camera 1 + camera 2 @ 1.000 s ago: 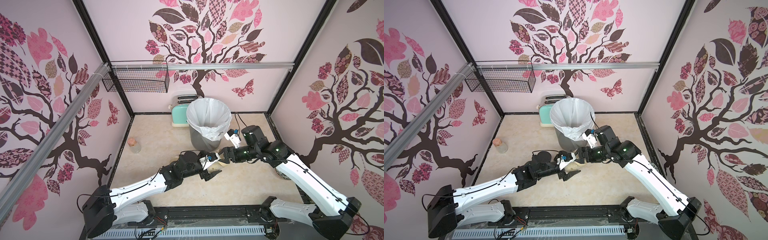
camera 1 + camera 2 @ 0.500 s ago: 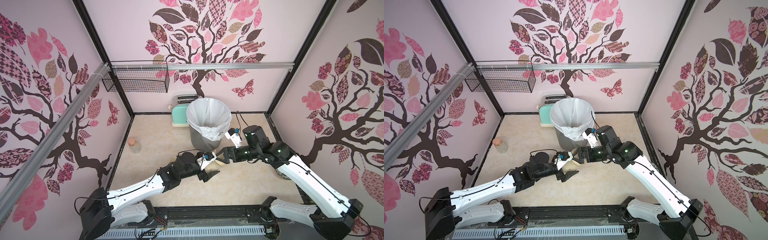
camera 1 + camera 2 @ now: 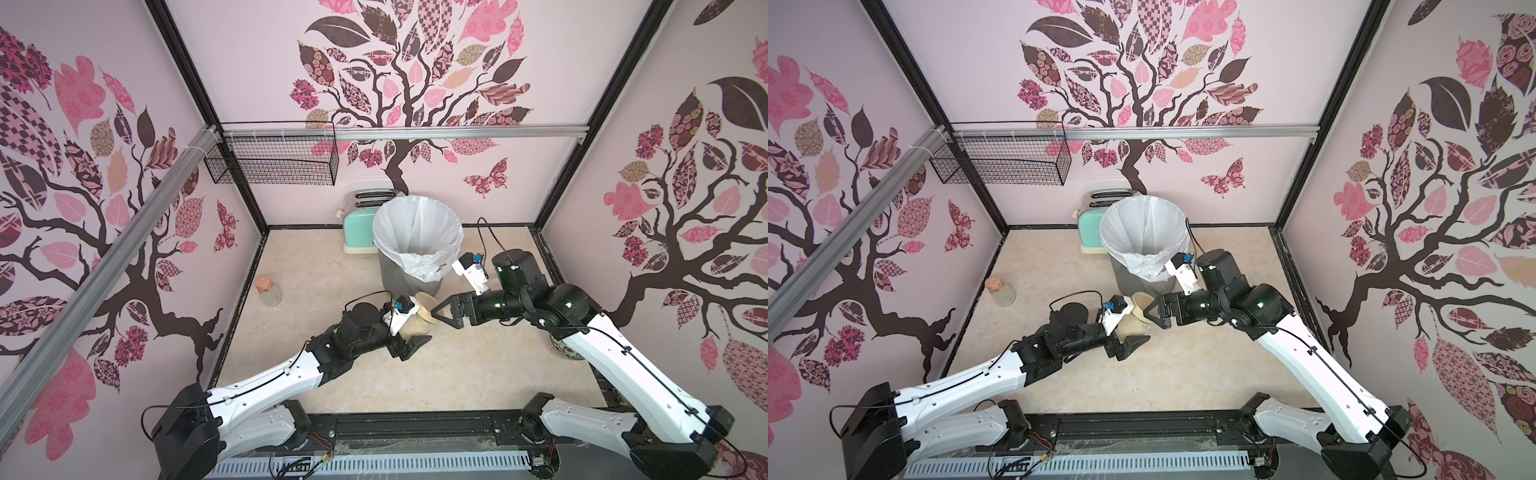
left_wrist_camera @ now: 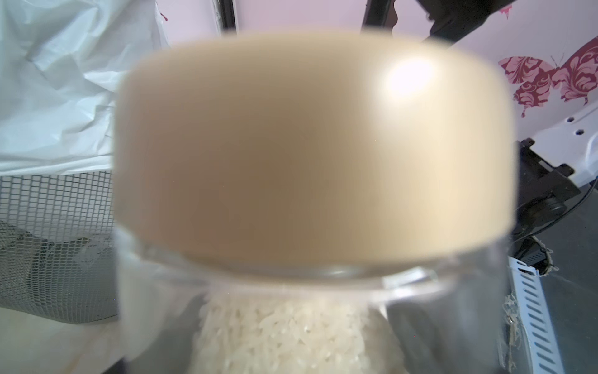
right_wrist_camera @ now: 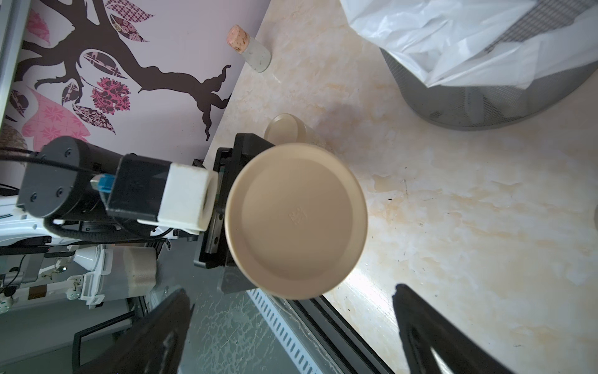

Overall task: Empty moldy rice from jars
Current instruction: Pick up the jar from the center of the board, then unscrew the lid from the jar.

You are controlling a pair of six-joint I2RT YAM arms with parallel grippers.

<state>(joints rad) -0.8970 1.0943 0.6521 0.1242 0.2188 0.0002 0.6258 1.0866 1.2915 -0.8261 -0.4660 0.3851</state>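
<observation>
Above the tabletop [image 3: 478, 374], the left end effector [image 3: 412, 332] grips a rice jar [image 3: 417, 323] sideways; the open right end effector [image 5: 294, 293] sits just before its lid [image 5: 296, 220].

You're working in a mock kitchen built inside a test booth: a toaster [image 3: 360, 226] and a lined bin [image 3: 390, 283] are standing on a marble-look counter [image 3: 478, 374], a wire basket [image 3: 274, 166] is hanging from a metal rail [image 3: 457, 133], and tree decals [image 3: 397, 166] are covering the panel walls [image 3: 257, 62].
</observation>
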